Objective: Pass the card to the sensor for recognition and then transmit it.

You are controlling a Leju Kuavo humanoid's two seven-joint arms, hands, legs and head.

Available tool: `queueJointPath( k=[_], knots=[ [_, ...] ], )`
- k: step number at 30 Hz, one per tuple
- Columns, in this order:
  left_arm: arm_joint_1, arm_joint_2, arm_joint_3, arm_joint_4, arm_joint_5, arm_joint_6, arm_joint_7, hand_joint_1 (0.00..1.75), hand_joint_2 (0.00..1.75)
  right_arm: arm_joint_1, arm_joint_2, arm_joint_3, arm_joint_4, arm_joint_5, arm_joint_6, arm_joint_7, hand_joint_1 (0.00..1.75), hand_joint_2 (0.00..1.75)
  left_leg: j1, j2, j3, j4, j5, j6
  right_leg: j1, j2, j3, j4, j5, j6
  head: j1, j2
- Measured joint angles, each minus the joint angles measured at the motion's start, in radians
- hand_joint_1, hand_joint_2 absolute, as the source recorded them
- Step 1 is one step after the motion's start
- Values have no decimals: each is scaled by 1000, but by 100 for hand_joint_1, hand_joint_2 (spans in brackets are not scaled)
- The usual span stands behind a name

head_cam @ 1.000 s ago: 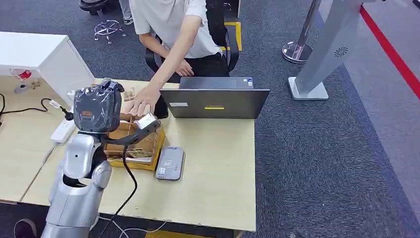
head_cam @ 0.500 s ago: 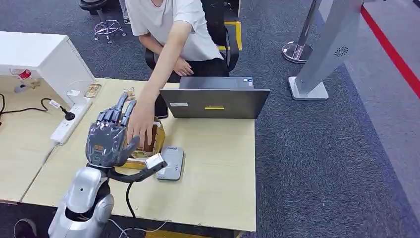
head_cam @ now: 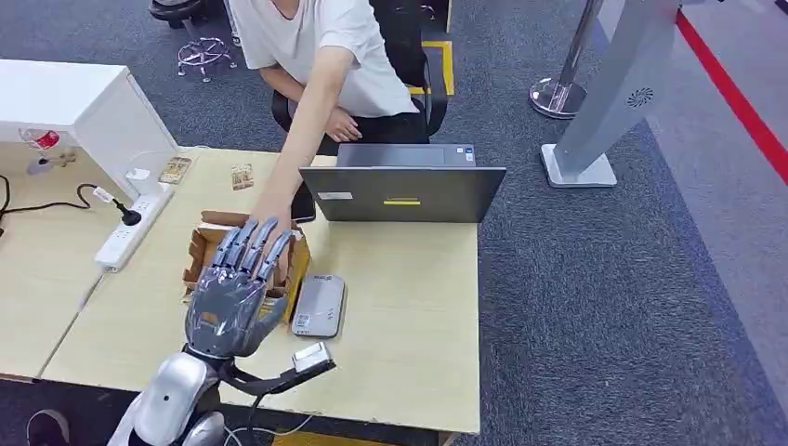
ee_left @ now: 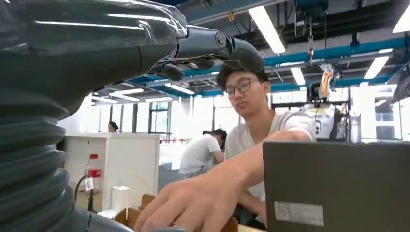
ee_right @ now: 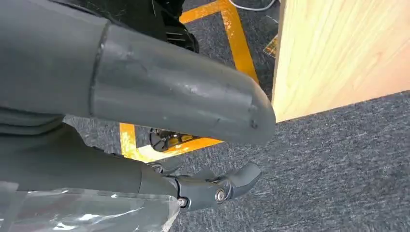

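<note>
Left hand (head_cam: 234,288) hovers flat, fingers spread and empty, over the near side of the box (head_cam: 206,243) where the person's hand (head_cam: 269,212) reaches; card unseen, and the hand next draws back toward the near side.

The left hand (head_cam: 232,293) covers part of the cardboard box (head_cam: 206,240) and the person's fingers (head_cam: 279,243); box contents unreadable, small desk cards (head_cam: 242,177) too tiny to identify.

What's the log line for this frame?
left hand: open, over box | right hand: hanging, holds nothing | person's hand: at box | reader: bare
</note>
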Motion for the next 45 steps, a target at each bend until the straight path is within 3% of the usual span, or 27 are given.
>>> queueJointPath(
  k=[8,14,20,35,45],
  knots=[
    [6,17,-17,49,26,-77,22,0,175,0,-2,-27,-3,19,5,0,0,0,0,0,0,0,0,0,0,0,0,0,0,0,0,0],
    [44,36,-19,98,28,-86,29,0,175,0,-2,-41,-5,29,4,1,0,0,0,0,0,0,0,0,0,0,0,0,0,0,0,0],
    [87,48,-19,121,41,-74,45,0,175,0,-2,-49,-5,45,1,16,0,0,0,0,0,0,0,0,0,0,0,0,0,0,0,0],
    [80,44,-18,152,-3,-67,74,0,175,-1,-2,-59,-5,69,13,14,0,0,0,0,0,0,0,0,0,0,0,0,0,0,0,0],
    [70,35,39,182,-12,-61,79,0,175,-1,-2,-66,-5,97,16,18,0,0,0,0,0,0,0,0,0,0,0,0,0,0,0,0]
  ],
)
